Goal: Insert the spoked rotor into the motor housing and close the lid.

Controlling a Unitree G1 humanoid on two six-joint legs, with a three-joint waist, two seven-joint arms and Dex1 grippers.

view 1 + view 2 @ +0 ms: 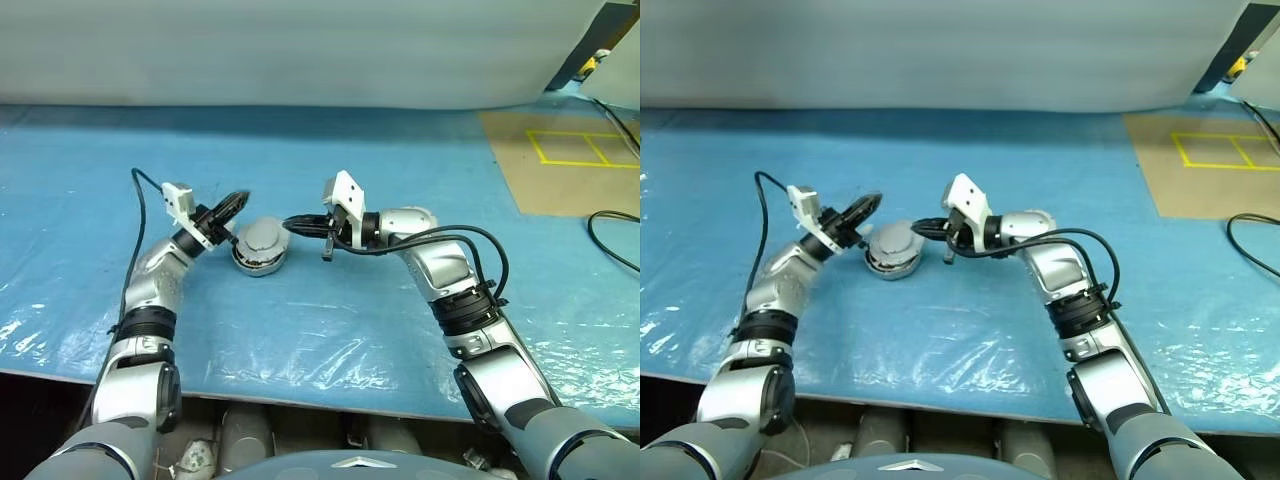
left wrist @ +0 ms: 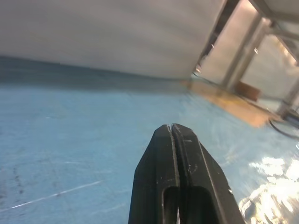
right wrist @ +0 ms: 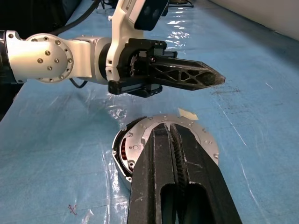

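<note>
One round motor housing [image 1: 261,247] lies on the blue plastic-covered worktop [image 1: 330,330], its silvery lid [image 3: 187,135] on top and slightly askew, coppery windings showing at one edge. It sits between two grippers: left gripper [image 1: 240,200] and right gripper [image 1: 290,222], both jaws closed, empty.

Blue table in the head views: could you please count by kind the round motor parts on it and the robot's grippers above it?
Silvery-white round lid: 1
Round motor housing with coppery-brown windings, under that lid: 1
Black two-finger grippers, both shut: 2 (left gripper, right gripper)
Total: 4
</note>
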